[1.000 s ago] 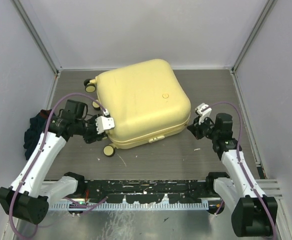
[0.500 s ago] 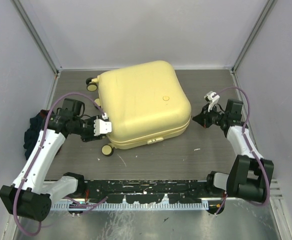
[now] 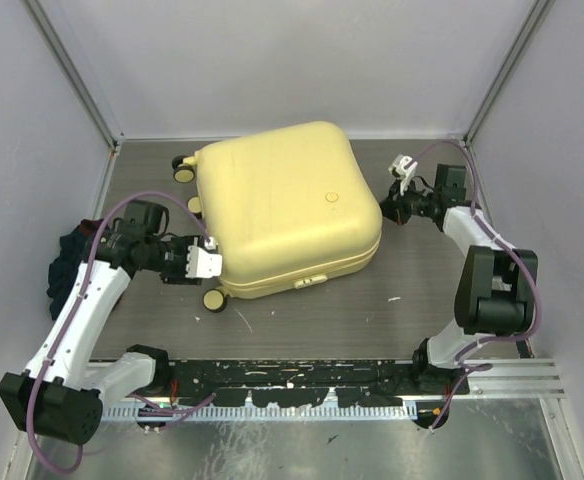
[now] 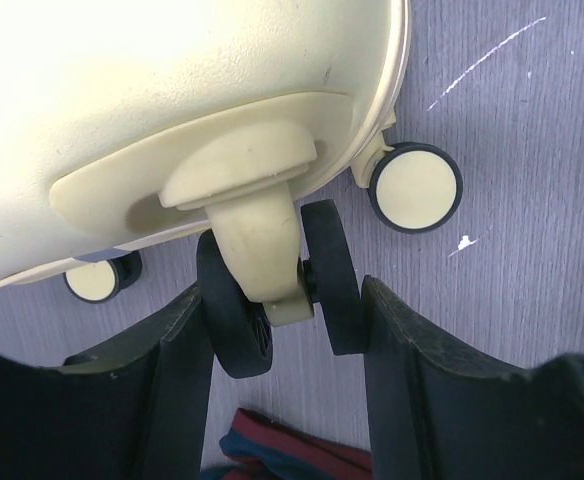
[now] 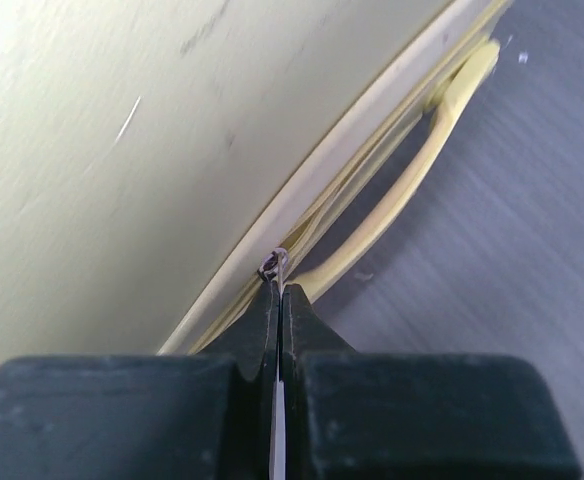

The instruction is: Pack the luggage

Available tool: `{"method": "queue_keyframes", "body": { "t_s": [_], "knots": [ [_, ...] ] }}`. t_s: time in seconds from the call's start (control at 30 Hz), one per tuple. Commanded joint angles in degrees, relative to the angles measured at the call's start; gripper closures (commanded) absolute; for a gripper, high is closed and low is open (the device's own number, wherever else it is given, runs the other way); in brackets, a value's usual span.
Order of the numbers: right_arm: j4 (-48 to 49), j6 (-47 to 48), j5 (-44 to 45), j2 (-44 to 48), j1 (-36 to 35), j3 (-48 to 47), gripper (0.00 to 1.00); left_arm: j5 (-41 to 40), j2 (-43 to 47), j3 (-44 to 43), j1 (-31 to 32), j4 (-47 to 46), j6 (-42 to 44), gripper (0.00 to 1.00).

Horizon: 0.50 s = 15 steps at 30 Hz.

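The pale yellow luggage [image 3: 282, 205] lies flat and closed on the grey table. My left gripper [image 3: 207, 262] is at its near-left corner. In the left wrist view its fingers [image 4: 282, 300] clamp a black twin wheel [image 4: 332, 275] under the shell [image 4: 172, 90]. My right gripper [image 3: 387, 208] is at the luggage's right side. In the right wrist view it [image 5: 277, 285] is shut on the small metal zipper pull [image 5: 275, 263] at the seam of the shell [image 5: 122, 150], beside the yellow handle [image 5: 422, 160].
A dark heap of clothes [image 3: 67, 265] lies at the left wall; its red and blue edge [image 4: 292, 455] shows below my left fingers. Other wheels [image 3: 183, 172] [image 4: 415, 187] stick out on the left. Grey walls close in three sides.
My right gripper has travelled with the zipper pull from the luggage's near-right corner along its right side towards the far-right corner. My left gripper has stayed at the wheel.
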<state>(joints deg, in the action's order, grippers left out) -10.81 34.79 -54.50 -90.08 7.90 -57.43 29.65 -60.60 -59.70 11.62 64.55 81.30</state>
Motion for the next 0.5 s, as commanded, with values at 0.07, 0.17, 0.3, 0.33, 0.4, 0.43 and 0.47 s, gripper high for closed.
{"method": "queue_keyframes", "body": {
  "t_s": [0.07,0.17,0.3,0.33,0.4,0.43,0.47],
  "knots": [
    [4.57,8.62,1.66,-4.28,-4.88,-6.92,0.99,-11.71,-4.22,1.99,-0.95,14.87,8.14,1.0],
    [3.78,8.39,0.59,-2.68,-7.27,-3.66,0.99,-9.75,-4.91,-1.82,-0.99,13.78,2.56,0.92],
    [3.77,7.68,-0.11,1.26,-9.62,0.39,0.99,-3.71,-5.09,-9.78,-1.08,16.23,-5.32,0.45],
    [3.69,7.4,-0.16,2.05,-9.99,1.18,0.99,-2.05,-4.8,-11.23,-1.07,17.0,-7.0,0.37],
    [3.66,6.68,-0.04,3.16,-10.79,2.66,0.99,1.17,-3.48,-13.24,-1.15,17.5,-9.79,0.13],
    [3.64,6.32,0.11,3.66,-11.08,3.22,0.99,2.28,-2.55,-14.1,-1.12,17.58,-10.8,0.04],
    [3.63,6.0,0.26,4.17,-11.41,3.76,0.99,3.15,-1.77,-15.12,-1.14,17.11,-13.6,0.01]
  ]
}}
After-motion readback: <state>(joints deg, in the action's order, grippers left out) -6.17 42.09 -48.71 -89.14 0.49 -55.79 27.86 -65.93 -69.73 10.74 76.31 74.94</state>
